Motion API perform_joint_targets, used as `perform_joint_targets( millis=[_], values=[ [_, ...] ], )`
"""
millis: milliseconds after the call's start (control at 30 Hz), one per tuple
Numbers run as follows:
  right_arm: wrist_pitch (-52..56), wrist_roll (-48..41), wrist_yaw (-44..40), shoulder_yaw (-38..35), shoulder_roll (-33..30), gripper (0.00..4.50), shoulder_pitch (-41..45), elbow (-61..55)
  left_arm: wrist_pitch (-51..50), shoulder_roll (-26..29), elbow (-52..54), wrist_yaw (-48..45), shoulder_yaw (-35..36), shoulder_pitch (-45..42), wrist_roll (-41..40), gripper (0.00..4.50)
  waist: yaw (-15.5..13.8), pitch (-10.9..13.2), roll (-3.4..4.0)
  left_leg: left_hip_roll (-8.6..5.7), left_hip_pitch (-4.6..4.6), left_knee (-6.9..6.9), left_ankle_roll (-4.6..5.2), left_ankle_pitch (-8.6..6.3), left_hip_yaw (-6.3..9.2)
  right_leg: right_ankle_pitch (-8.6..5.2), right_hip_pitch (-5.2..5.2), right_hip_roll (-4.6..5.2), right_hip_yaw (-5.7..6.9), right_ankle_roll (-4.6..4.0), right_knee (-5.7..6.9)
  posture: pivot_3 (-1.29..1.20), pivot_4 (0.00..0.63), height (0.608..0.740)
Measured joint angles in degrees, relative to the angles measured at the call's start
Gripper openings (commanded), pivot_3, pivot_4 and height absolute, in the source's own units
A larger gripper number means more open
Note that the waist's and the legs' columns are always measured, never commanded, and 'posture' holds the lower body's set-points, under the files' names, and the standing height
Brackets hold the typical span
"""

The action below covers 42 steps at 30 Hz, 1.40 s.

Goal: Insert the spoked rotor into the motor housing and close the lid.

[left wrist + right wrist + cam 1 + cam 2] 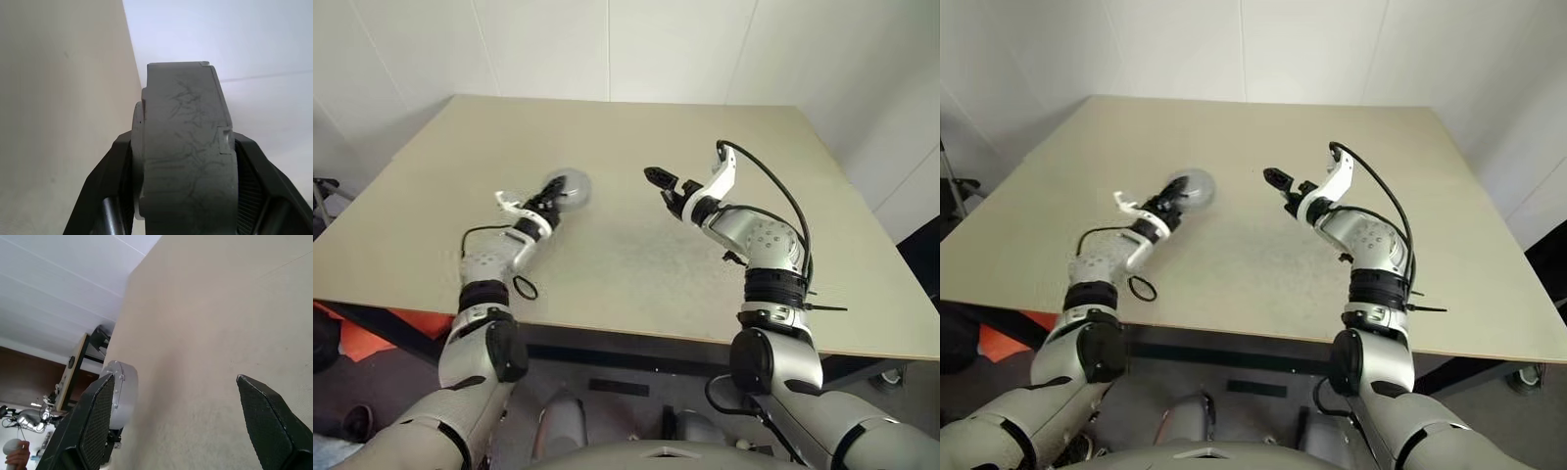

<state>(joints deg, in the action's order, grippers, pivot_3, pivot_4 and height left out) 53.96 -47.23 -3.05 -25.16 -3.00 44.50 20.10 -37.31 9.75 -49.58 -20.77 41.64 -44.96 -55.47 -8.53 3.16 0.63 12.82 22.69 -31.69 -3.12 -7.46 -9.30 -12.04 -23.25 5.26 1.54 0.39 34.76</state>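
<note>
Our left claw grips the motor housing, a short round grey metal cylinder, holding it by its two flat faces above the bare beige bench. From the left wrist view, both black fingers press flat against the housing, one on each side, and the scratched grey rim of the cylinder faces the camera; we see neither windings nor spokes from this angle. Our right claw hovers over the bench to the right of the housing, well apart from it, with its jaws spread wide and nothing between them. Through the right wrist view, the housing appears past one ribbed black finger, held edge-on. The bench surface near the housing carries nothing else that we can make out.
</note>
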Motion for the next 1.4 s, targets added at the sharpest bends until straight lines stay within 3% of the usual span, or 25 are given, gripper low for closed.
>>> perform_joint_targets(
  millis=[533,767,800,1133,1400],
  values=[
    [-0.4,0.9,-1.2,1.3,0.2,4.48,0.0,1.4,14.8,3.8,-15.8,3.8,1.7,-3.3,5.6,2.07,0.1,0.0,-0.02,0.03,0.23,-0.5,-0.04,0.02,0.35,0.09,0.04,0.02,0.18,-0.09,0.18,0.0,0.0,0.74],
    [-0.2,1.2,-1.2,1.3,0.1,4.5,0.2,1.9,18.9,5.8,-17.5,4.6,1.7,-5.0,7.2,4.42,0.4,0.0,-0.02,0.04,0.05,-0.49,-0.05,0.03,0.33,0.02,0.1,0.02,0.16,-0.21,0.26,0.0,0.0,0.74],
    [-0.2,1.2,-1.2,1.3,0.1,4.5,0.2,2.0,19.8,6.4,-17.7,5.1,1.8,-5.4,7.5,4.49,0.5,0.0,-0.02,0.05,0.0,-0.49,-0.06,0.04,0.33,0.02,0.14,0.02,0.15,-0.21,0.28,0.0,0.0,0.74],
    [-1.0,2.6,-2.3,1.4,-1.8,4.5,2.8,6.7,28.5,15.7,-20.6,9.1,5.3,-6.9,8.4,4.49,0.7,0.0,-0.03,0.01,-0.04,-0.49,-0.09,0.05,0.34,0.01,0.23,0.05,0.15,-0.23,0.3,0.0,0.0,0.74],
    [-10.6,10.5,-8.4,7.4,-4.5,4.5,3.2,7.0,30.4,17.8,-20.9,5.3,2.1,-10.7,13.0,4.49,-0.2,0.0,-0.04,0.03,-0.03,-0.54,-0.1,0.05,0.36,0.01,0.23,0.05,0.16,-0.23,0.35,0.0,0.0,0.74]
  ],
)
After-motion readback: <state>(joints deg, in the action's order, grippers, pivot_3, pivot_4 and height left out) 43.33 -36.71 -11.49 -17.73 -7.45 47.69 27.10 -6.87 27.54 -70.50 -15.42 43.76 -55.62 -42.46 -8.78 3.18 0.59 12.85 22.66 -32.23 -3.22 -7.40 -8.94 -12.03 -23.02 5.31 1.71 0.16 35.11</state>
